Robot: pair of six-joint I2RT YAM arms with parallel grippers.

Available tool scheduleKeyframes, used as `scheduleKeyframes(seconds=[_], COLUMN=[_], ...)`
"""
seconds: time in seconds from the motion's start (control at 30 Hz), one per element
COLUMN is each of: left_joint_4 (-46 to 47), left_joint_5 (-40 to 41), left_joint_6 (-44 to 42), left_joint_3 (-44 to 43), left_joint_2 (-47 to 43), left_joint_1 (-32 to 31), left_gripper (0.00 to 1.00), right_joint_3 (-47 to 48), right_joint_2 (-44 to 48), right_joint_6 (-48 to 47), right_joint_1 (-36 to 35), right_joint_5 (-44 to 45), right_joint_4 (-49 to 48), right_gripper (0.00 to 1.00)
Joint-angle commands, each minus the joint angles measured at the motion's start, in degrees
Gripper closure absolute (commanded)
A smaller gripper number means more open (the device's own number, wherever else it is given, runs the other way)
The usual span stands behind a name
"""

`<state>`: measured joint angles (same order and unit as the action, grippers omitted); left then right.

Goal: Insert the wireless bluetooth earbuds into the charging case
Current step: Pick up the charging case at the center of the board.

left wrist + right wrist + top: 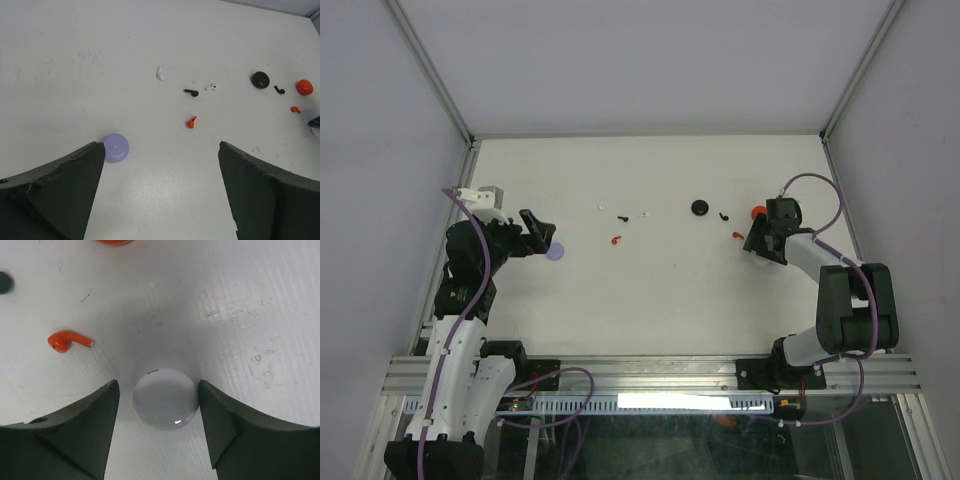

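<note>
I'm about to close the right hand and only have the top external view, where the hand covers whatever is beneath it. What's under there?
Observer: A round, glossy white plastic case sits on the white table, between the fingers of the right hand.
Operator: Is it clamped?
Observer: Not fully. A strip of table shows between the case and one finger.
</note>
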<state>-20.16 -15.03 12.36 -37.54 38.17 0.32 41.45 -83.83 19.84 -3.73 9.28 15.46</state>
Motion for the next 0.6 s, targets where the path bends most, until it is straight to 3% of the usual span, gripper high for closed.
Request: scheduleKeyframes(seconds=[0.0, 0.23, 0.57], left_joint_4=[2.01, 2.74, 5.82], left_joint_5=[-1.72, -4.74, -16.88], left_joint_6=[-1.70, -1.40, 2.62], left_joint_3=[-0.07, 0.11, 1.28], left_joint_2=[-0.58, 0.65, 4.55], left_joint_1=[-0.49, -0.43, -0.49], left_gripper=[0.01, 0.01, 0.01], right_joint_3=[0.55, -0.38, 2.20], right_joint_2=[-0.86, 4.81, 9.21], right_joint_6=[0.63, 0.11, -3.25], right_joint_1=[0.37, -2.41, -19.80], right_joint_5=[-3.10, -5.81, -7.99], right_joint_4=[-0.61, 1.56, 1.49], right_gripper=[0.35, 0.51, 0.53])
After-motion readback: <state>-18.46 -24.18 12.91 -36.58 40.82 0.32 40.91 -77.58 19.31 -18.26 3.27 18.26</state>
